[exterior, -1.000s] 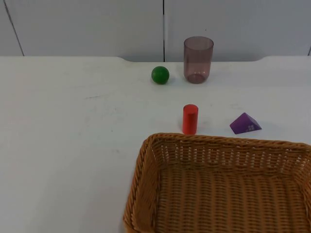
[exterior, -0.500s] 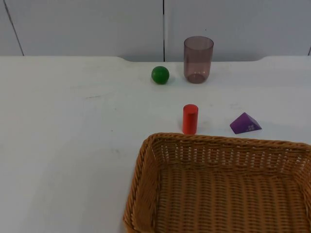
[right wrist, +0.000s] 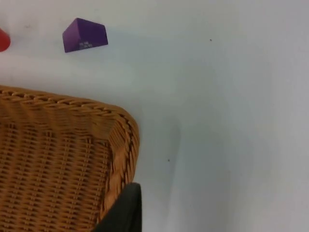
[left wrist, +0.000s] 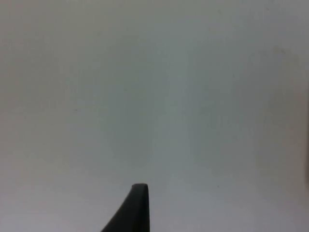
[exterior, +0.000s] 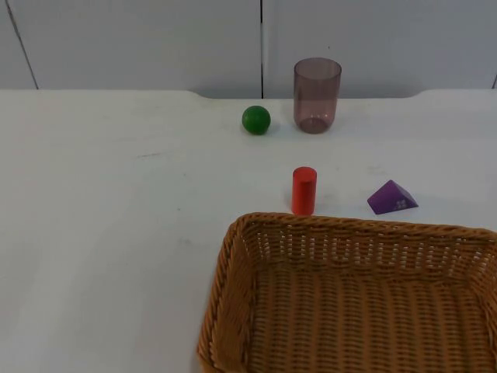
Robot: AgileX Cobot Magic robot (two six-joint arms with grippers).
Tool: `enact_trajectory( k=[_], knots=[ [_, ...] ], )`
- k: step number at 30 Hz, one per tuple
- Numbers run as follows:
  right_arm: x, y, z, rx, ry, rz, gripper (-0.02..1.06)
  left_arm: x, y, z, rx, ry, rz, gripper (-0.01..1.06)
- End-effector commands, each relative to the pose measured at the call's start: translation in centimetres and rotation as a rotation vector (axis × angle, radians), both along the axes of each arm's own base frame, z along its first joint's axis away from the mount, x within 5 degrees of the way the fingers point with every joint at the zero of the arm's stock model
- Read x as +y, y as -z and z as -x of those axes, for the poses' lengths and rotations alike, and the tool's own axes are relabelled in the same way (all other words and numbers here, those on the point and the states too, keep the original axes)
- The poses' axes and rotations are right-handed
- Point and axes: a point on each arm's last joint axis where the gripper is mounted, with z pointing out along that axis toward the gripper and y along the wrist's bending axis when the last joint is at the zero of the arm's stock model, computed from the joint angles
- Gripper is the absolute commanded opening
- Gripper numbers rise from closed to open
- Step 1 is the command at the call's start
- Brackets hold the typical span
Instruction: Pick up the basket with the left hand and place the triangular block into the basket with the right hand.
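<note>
A wicker basket (exterior: 353, 299) sits on the white table (exterior: 109, 233) at the near edge of the top view, its woven floor bare. Just past its far rim a red cylinder (exterior: 304, 190) stands upright, close to the rim but apart from it. The purple triangular block (exterior: 391, 197) lies on the table to the right of the cylinder, also a little beyond the far rim and outside the basket. Further back, near the grey partition wall (exterior: 140, 43), a green ball (exterior: 255, 120) rests just beside a translucent purple cup (exterior: 317, 95) that stands upright.

The left gripper (left wrist: 135, 210) points down at bare table, one black fingertip in sight; whether its jaws are apart or together cannot be told. The right gripper (right wrist: 123, 210) hangs above the basket's right corner (right wrist: 118, 145), the basket rim directly ahead of its fingertip and the triangular block (right wrist: 84, 35) well beyond it on the table, with a sliver of the red cylinder (right wrist: 3, 39) beside the block. Its jaw state cannot be told either.
</note>
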Motion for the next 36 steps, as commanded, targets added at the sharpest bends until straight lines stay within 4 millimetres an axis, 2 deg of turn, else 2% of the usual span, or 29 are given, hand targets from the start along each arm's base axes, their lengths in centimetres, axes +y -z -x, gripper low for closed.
enact_trajectory(
  k=[1,5,8,9,12,13,14,18,19,23,24,29,30,35,36],
  knots=[
    [-0.1,-0.3,-0.1,-0.016,0.006,0.003,1.05,-0.7,0.3,-0.8,0.010,0.054,0.053,1.03],
    [-0.1,-0.3,-0.1,-0.016,0.006,0.003,1.05,-2.5,1.6,-2.1,0.057,0.126,0.099,1.01],
    [-0.1,-0.2,0.0,-0.013,0.006,0.004,1.05,-5.1,3.3,-3.4,0.075,0.214,0.087,1.01],
    [-0.1,-0.2,0.0,-0.013,0.006,0.004,1.05,-5.1,3.3,-3.4,0.075,0.214,0.087,1.01],
    [-0.1,-0.2,0.0,-0.013,0.006,0.004,1.05,-8.0,5.1,-4.5,0.108,0.260,0.099,1.01],
    [-0.1,-0.2,0.0,-0.013,0.006,0.004,1.05,-8.0,5.1,-4.5,0.108,0.260,0.099,1.01],
    [-0.1,-0.2,0.0,-0.013,0.006,0.004,1.05,-9.6,5.9,-5.0,0.127,0.295,0.098,1.01],
    [-0.1,-0.2,0.0,-0.013,0.006,0.004,1.05,-13.6,7.3,-6.4,0.156,0.382,0.086,1.01],
    [-0.1,-0.2,0.0,-0.013,0.006,0.004,1.05,-13.6,7.3,-6.4,0.156,0.382,0.086,1.01],
    [-0.1,-0.2,0.0,-0.006,0.006,0.007,1.05,-16.7,9.4,-7.8,0.202,0.418,0.071,1.01],
    [-0.1,-0.2,0.0,-0.006,0.006,0.007,1.05,-16.7,9.4,-7.8,0.202,0.418,0.071,1.01],
    [-0.2,-0.2,0.0,-0.007,0.005,0.011,1.05,-19.0,12.6,-9.2,0.275,0.428,0.058,1.01],
    [-0.2,-0.2,0.0,-0.007,0.005,0.011,1.05,-19.0,12.6,-9.2,0.275,0.428,0.058,1.01],
    [-0.2,-0.2,0.0,-0.008,0.005,0.011,1.05,-20.2,15.8,-9.3,0.307,0.410,0.038,1.01],
    [-0.2,-0.2,0.0,-0.008,0.005,0.011,1.05,-20.2,15.8,-9.3,0.307,0.410,0.038,1.01]
  ],
)
